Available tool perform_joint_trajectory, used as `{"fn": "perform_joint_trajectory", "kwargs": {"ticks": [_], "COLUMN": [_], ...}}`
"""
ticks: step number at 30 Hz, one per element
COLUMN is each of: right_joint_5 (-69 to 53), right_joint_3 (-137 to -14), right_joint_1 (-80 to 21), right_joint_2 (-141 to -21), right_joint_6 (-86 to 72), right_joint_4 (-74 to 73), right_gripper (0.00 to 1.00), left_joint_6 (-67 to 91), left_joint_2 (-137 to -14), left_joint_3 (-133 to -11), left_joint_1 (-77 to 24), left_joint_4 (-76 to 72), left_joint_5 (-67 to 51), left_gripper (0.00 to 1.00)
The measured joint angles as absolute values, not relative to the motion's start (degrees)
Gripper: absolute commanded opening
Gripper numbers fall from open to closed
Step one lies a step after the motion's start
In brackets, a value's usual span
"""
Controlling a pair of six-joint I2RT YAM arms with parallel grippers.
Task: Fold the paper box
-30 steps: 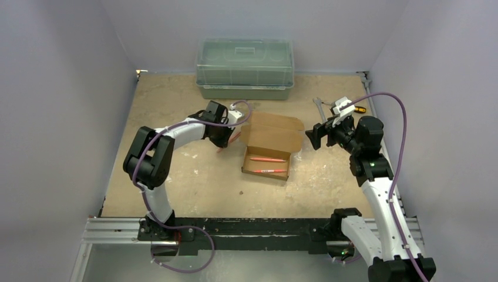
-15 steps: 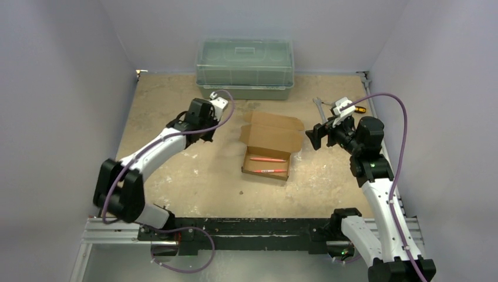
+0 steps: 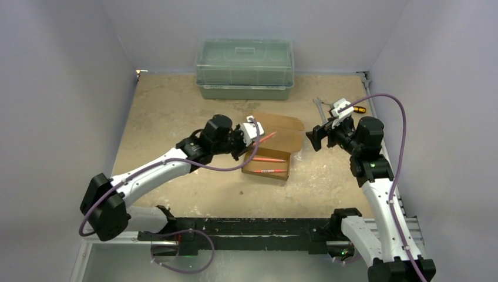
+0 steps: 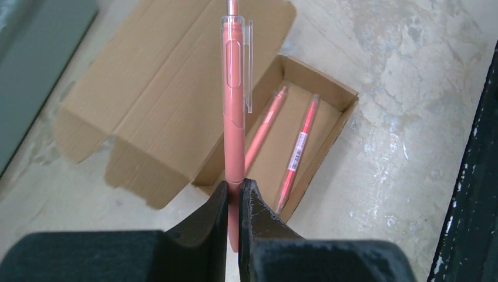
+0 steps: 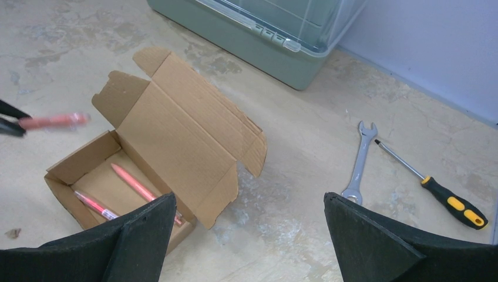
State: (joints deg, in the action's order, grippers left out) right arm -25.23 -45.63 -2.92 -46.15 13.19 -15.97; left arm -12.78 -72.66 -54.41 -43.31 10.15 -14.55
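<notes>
Paper box (image 3: 269, 150) lies lid-open on the scuffed tan bench (image 3: 176, 111), grey walls (image 3: 59, 88) around. Left claw (image 4: 234, 185) pinches a pink pen (image 4: 234, 88) above it; right claw (image 5: 248, 200) stands wide beside it, finger bases cropped.

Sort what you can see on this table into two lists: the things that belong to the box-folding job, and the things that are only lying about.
Belongs to the job:
- paper box, lid open
- two pens lying inside it
- third pen, pinched in the left fingers

Just lying about:
- green bin
- wrench
- screwdriver
</notes>
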Motion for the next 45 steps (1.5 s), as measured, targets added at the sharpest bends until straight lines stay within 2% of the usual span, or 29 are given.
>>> {"fn": "perform_joint_trajectory", "kwargs": {"ticks": [15, 27, 29, 36, 38, 41, 43, 45], "right_joint_5": [-26.4, -26.5, -26.6, -28.1, -29.1, -30.7, -31.9, -32.5], "right_joint_3": [-45.5, -45.4, -45.4, -45.4, -45.4, -44.8, -44.1, -43.8], "right_joint_1": [-2.9, -2.8, -2.8, -2.7, -2.7, -2.6, -2.6, -2.5], "right_joint_2": [-46.5, -46.5, -46.5, -47.3, -48.1, -49.3, -50.3, -51.2], "right_joint_6": [13.5, 13.5, 13.5, 13.6, 13.6, 14.1, 14.3, 13.6], "right_joint_4": [-15.9, -15.9, -15.9, -16.3, -16.4, -16.4, -16.4, -16.4], "right_gripper": [0.99, 0.99, 0.99, 0.98, 0.96, 0.94, 0.91, 0.82], "left_joint_6": [-20.9, -20.1, -20.0, -13.3, -6.3, 4.1, 11.1, 15.9], "left_joint_2": [-89.2, -91.4, -91.2, -84.2, -79.6, -72.2, -67.2, -64.6], "left_joint_3": [-57.5, -57.5, -57.3, -53.6, -51.0, -45.5, -41.1, -38.6], "left_joint_1": [-51.6, -51.9, -51.9, -51.0, -47.5, -38.6, -32.8, -30.6], "left_joint_4": [9.0, 7.6, 7.2, 3.7, 0.8, -4.7, -8.2, -9.7], "left_joint_5": [-12.4, -4.8, -4.4, -0.7, -1.4, -2.8, -1.9, -1.0], "left_gripper": [0.02, 0.26, 0.27, 0.29, 0.32, 0.42, 0.42, 0.4]}}
